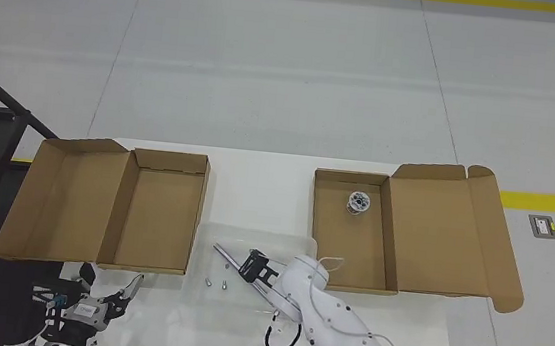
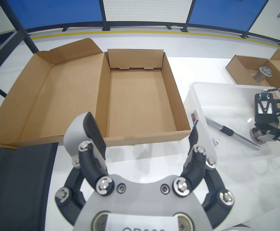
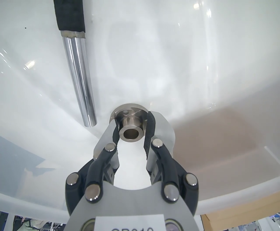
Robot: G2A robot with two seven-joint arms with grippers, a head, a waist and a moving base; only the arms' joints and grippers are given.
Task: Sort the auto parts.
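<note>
My right gripper (image 3: 132,123) is down inside the clear plastic bin (image 1: 250,246), closing on the hub of a flanged metal bushing (image 3: 128,110) that rests on the bin floor. Beside it lies a chrome rod with a black sleeve (image 3: 78,87). The left wrist view shows that rod (image 2: 231,133), a small bolt (image 2: 215,142) and the right gripper (image 2: 265,129) on the bushing (image 2: 256,134). One round metal part (image 1: 358,201) sits in the right cardboard box (image 1: 348,270). My left gripper (image 2: 142,122) is open and holds nothing, near the front of the left cardboard box (image 2: 140,98).
Both boxes lie with lids folded outward: the left lid (image 1: 54,197) and the right lid (image 1: 448,230). Two small bolts (image 1: 214,282) lie in the bin near the rod (image 1: 232,263). A dark surface (image 2: 24,186) borders the table beside my left gripper.
</note>
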